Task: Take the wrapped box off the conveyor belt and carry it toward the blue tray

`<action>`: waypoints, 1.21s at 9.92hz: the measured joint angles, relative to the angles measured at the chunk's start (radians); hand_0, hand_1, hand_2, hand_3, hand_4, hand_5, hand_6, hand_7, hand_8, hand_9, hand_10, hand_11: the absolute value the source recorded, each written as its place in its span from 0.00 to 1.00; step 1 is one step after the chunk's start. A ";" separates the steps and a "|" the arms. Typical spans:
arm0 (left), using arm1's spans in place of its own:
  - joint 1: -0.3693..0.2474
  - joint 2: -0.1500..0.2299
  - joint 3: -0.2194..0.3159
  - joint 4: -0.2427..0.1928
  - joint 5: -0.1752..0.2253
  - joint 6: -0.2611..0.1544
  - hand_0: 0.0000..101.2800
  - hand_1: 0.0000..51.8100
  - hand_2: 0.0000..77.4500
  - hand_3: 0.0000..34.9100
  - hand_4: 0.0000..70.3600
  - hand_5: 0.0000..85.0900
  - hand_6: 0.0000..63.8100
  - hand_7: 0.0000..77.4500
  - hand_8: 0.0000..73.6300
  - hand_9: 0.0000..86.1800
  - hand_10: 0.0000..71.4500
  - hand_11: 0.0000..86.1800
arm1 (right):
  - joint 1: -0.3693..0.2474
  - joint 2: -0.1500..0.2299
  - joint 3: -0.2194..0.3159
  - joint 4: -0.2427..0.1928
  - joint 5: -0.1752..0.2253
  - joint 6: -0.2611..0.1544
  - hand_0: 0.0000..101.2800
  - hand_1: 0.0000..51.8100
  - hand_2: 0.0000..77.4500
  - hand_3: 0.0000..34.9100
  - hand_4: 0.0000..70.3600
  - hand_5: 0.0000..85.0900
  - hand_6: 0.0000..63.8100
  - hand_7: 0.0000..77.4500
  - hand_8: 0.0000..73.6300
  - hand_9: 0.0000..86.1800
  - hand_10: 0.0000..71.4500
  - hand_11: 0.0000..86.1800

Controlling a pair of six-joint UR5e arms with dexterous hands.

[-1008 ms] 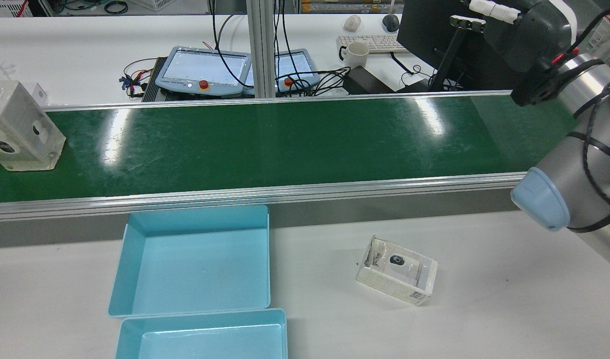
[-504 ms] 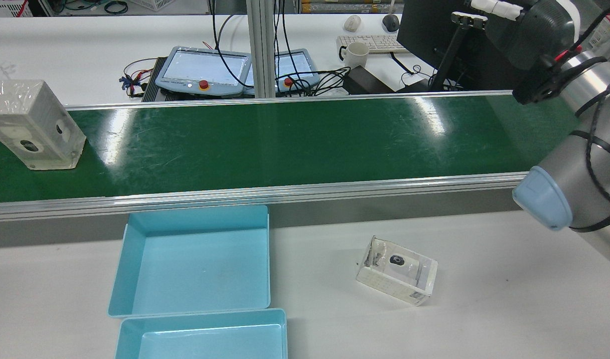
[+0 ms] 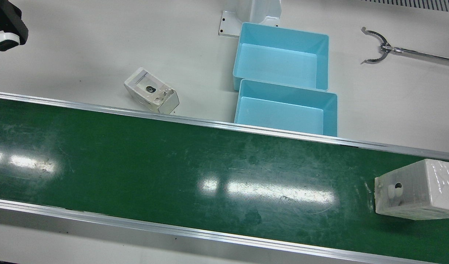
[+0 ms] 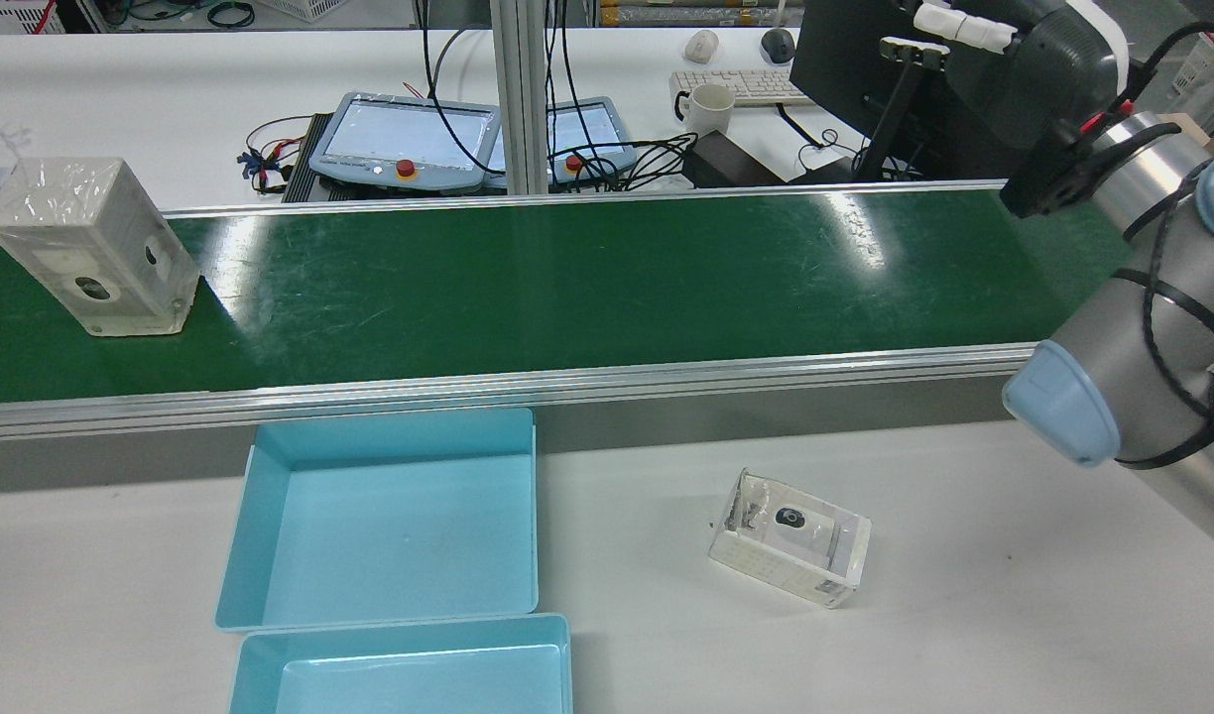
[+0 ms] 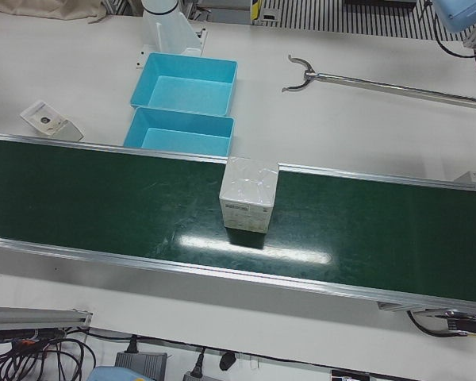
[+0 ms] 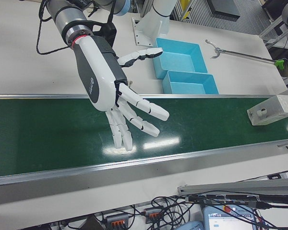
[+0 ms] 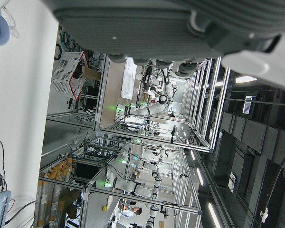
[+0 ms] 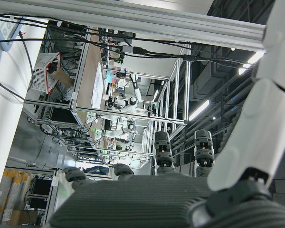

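The wrapped box [image 4: 91, 248] is a pale box in clear film, standing on the green conveyor belt [image 4: 587, 278] at its left end in the rear view. It also shows in the front view [image 3: 419, 190], the left-front view [image 5: 250, 193] and the right-front view [image 6: 271, 110]. Two blue trays [image 4: 389, 535] [image 4: 409, 684] sit on the white table just before the belt. My right hand [image 6: 120, 96] is open, fingers spread, above the belt far from the box; it also shows in the rear view [image 4: 1014, 59]. My left hand [image 7: 180, 23] shows its palm, fingertips and thumb.
A smaller wrapped box [image 4: 790, 535] lies tilted on the table to the right of the trays. A metal grabber tool [image 3: 375, 46] lies on the table beyond the trays. Teach pendants, cables and a monitor stand behind the belt.
The wrapped box has travelled to the right along the belt in the rear view. My right arm has shifted slightly to the left.
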 joint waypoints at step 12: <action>0.000 0.000 0.000 0.000 0.000 0.000 0.00 0.00 0.01 0.00 0.00 0.01 0.00 0.01 0.00 0.01 0.00 0.00 | -0.108 0.084 -0.092 0.011 0.001 -0.139 0.34 0.11 0.12 0.86 0.07 0.08 0.00 0.14 0.00 0.02 0.01 0.02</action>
